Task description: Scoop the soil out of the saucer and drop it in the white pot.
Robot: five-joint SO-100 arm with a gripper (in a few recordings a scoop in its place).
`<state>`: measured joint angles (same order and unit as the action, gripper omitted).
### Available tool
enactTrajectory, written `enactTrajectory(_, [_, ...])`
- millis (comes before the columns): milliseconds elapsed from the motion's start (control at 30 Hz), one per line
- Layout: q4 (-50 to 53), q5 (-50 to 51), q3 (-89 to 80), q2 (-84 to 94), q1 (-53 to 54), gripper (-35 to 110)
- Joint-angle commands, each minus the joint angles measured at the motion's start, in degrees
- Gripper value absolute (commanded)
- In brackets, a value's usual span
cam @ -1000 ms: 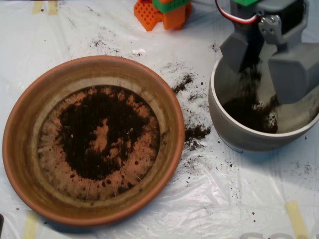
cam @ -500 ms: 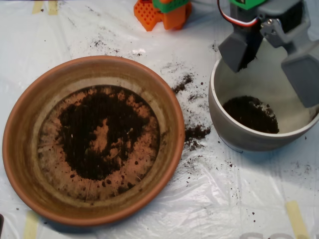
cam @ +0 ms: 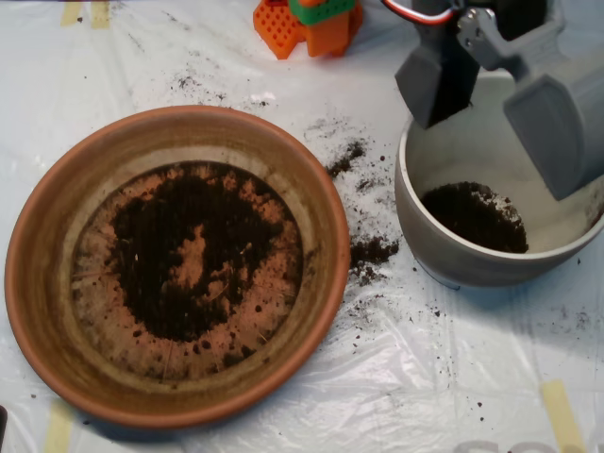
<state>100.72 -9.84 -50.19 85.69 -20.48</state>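
Note:
The terracotta saucer (cam: 57, 283) lies at the left, with a thin dark ring of soil (cam: 184, 250) spread over its flat bottom. At the right stands the white pot (cam: 425, 231), holding a mound of soil (cam: 475, 215) in its lower half. My grey scoop (cam: 495, 99) hangs above the pot's far rim, open, its two shells spread wide apart with nothing between them.
Spilled soil (cam: 370, 250) is scattered on the white plastic sheet between saucer and pot, with more specks (cam: 193, 87) behind the saucer. An orange and green block (cam: 307, 21) sits at the top edge. Tape strips mark the lower corners.
One second ago soil was pouring from the parting shells into the pot. The shells have since spread wider and the scoop has risen and shifted toward the top of the picture.

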Motion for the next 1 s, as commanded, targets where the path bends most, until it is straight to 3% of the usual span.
enactTrajectory(0, [1.93, -1.49, 4.66, 1.76, -1.05, 46])
enactTrajectory(267, [2.55, 0.44, 10.55, 0.88, 1.32, 48])
enactTrajectory(667, [2.64, 6.24, 9.84, 2.46, 24.52, 48])
enactTrajectory(833, [0.62, 6.5, 2.37, 2.55, 32.87, 49])
enactTrajectory(967, [-7.21, 5.45, -12.74, 6.42, 38.5, 49])
